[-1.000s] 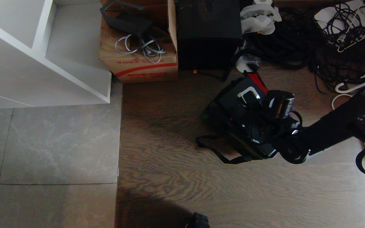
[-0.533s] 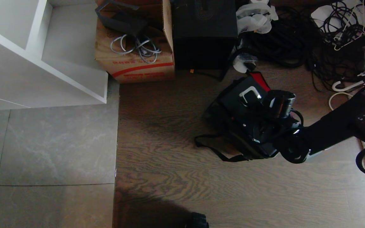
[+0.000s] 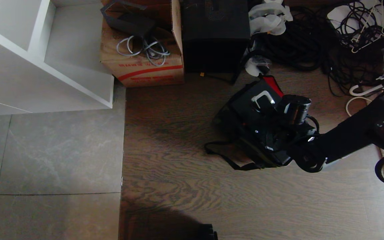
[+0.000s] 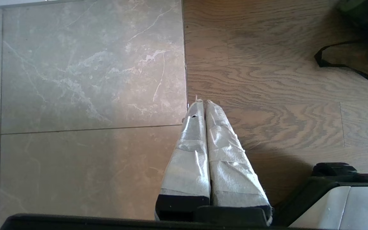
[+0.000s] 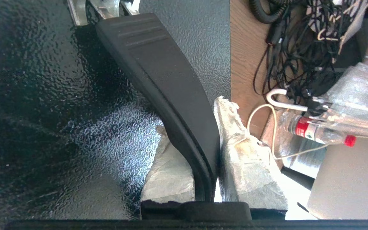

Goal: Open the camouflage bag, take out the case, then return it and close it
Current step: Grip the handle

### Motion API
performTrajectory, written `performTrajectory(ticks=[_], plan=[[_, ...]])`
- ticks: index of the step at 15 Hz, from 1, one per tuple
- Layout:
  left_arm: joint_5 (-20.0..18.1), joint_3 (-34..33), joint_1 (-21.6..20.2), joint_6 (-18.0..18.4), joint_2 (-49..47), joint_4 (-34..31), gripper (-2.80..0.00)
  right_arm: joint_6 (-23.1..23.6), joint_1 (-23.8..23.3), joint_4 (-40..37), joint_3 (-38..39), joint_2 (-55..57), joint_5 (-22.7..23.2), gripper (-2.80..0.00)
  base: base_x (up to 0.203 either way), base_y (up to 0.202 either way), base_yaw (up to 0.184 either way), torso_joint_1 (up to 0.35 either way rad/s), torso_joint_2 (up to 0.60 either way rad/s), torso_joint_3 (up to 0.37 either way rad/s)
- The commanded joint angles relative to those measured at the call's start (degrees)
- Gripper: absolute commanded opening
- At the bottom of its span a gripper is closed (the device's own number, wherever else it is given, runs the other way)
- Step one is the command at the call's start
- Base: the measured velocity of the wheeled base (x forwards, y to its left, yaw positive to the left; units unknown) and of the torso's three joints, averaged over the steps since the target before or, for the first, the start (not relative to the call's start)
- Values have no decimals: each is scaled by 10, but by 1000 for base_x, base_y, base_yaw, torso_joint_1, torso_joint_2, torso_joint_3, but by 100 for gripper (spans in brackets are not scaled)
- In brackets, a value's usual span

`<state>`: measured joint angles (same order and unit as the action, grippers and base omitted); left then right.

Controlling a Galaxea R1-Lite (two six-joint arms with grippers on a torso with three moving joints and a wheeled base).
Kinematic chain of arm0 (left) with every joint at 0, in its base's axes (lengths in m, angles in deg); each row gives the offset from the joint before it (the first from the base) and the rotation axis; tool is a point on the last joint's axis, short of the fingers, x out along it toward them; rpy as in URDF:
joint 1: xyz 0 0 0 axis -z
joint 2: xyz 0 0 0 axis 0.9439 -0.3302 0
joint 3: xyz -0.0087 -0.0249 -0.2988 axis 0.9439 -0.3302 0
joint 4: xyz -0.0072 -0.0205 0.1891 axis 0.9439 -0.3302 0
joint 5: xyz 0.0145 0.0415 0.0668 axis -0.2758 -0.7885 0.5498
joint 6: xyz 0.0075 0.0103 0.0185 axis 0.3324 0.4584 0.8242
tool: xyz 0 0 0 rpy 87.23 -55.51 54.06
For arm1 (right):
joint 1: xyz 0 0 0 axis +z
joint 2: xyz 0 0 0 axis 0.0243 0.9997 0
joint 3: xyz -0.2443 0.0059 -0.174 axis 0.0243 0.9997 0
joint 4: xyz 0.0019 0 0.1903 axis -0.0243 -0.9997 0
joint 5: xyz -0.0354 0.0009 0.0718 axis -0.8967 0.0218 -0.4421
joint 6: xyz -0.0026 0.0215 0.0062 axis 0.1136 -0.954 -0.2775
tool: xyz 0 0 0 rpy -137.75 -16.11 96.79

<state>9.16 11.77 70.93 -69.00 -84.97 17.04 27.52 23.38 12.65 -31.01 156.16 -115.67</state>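
Black pebbled metal, so I judge the case (image 5: 43, 111) stiff and fairly heavy; its handle (image 5: 164, 95) is the right hold. My right gripper (image 5: 214, 150) pinches that bar between taped fingers (image 5: 241, 159), above the open bag (image 3: 238, 133) on the floor. Left gripper (image 4: 204, 103) hangs idle, fingers together.
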Motion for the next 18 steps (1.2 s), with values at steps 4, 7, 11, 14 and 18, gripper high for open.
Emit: performTrajectory(ticks=[4,7,11,14,18], plan=[[1,-5,0,-5,0,0,-280,3,1,3,1,1,-2,-280,0,0,0,0,0,0],[1,-5,0,-5,0,0,-280,5,1,9,3,1,-2,-280,0,0,0,0,0,0],[-6,46,0,-23,0,2,-280,8,1,9,-1,1,-2,-280,0,0,0,0,0,0],[-7,160,0,-35,-1,-64,-280,9,1,9,1,0,-2,-280,0,0,0,0,0,0],[-41,257,0,-45,0,-208,-280,9,1,9,1,0,-2,-280,0,0,0,0,0,0]])
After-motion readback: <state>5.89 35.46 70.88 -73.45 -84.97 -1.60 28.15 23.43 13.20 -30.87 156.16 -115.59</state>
